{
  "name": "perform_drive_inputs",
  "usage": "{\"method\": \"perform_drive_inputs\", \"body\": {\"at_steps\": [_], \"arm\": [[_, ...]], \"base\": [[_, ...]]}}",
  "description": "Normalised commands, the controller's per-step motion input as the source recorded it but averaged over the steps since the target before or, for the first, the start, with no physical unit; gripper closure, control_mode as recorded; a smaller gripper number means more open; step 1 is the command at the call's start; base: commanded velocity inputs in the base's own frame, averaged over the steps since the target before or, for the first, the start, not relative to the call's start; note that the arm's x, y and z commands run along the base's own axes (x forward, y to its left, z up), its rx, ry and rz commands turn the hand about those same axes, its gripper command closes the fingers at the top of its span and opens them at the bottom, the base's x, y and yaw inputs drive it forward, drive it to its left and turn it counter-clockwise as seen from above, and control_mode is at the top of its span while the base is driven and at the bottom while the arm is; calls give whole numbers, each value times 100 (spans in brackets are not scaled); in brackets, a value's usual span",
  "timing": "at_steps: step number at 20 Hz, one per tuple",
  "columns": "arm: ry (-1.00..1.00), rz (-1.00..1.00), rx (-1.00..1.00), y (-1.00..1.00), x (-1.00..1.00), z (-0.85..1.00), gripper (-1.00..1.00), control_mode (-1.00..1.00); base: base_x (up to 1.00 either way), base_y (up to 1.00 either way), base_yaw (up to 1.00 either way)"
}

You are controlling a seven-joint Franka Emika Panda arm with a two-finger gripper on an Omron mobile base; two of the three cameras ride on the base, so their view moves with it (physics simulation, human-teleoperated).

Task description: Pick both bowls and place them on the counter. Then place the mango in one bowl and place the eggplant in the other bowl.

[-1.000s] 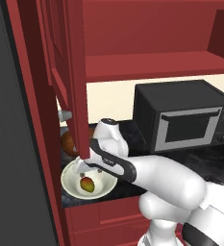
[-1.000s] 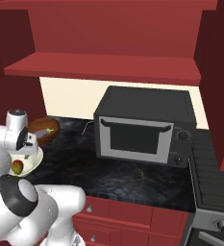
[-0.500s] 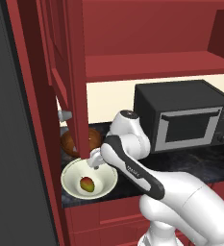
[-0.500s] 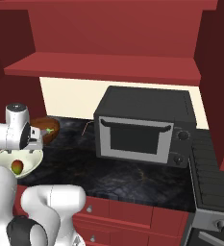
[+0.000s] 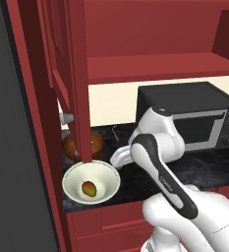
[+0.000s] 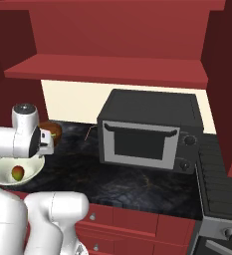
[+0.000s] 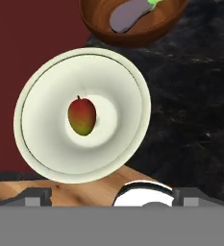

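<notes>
Cream-white round bowl (image 7: pixel 82 115) on the dark marble tabletop (image 6: pixel 137 179) holds the red-orange oval mango (image 7: pixel 81 116); just behind it, the glossy brown wooden bowl (image 7: pixel 132 21) holds the pale lavender eggplant (image 7: pixel 129 14). Since a moment ago the arm has drawn back toward the black microwave (image 6: pixel 150 132); the end effector (image 5: pixel 117 156), wide open and empty, hovers beside the cream bowl

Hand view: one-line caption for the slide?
Mango resting in the cream bowl on the dark counter, eggplant in the brown bowl beyond it.
</notes>
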Motion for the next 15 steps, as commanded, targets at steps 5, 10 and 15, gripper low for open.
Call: {"method": "perform_drive_inputs", "body": {"at_steps": [5,10,15], "arm": [[-1,0,-2,-52,-37,42,-100,-100],[0,0,-2,-44,-46,37,-100,-100],[-1,-4,-3,-46,-54,28,-100,-100]], "base": [[0,0,0],[0,0,0],[0,0,0]]}}
